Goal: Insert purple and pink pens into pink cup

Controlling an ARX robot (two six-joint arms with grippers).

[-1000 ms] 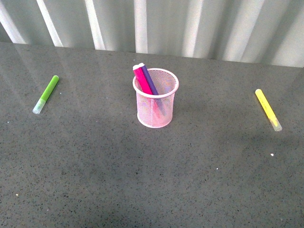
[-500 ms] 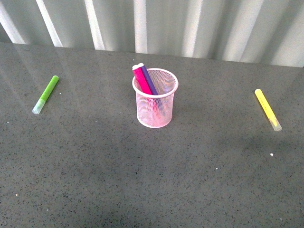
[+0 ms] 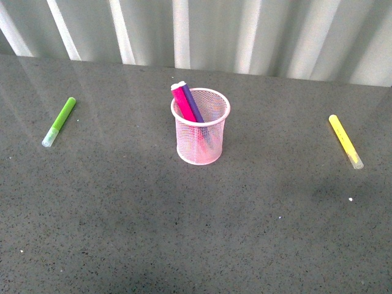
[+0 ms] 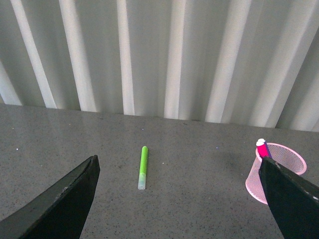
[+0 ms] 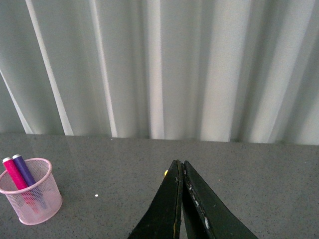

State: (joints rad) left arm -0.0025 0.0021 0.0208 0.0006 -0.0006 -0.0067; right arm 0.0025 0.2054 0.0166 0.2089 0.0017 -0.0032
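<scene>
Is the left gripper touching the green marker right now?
Apart. The left wrist view shows the left gripper open, its fingers wide on either side, with bare table between them and the green marker lying flat.

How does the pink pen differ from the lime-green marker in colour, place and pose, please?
The pink pen is magenta; the lime-green marker is bright green. The pink pen stands leaning inside the pink cup, beside the purple pen, while the green marker lies flat on the table, far to the cup's left. The pink pen's pale end points up; the green marker's pale cap rests on the table. Both look like short markers.
</scene>
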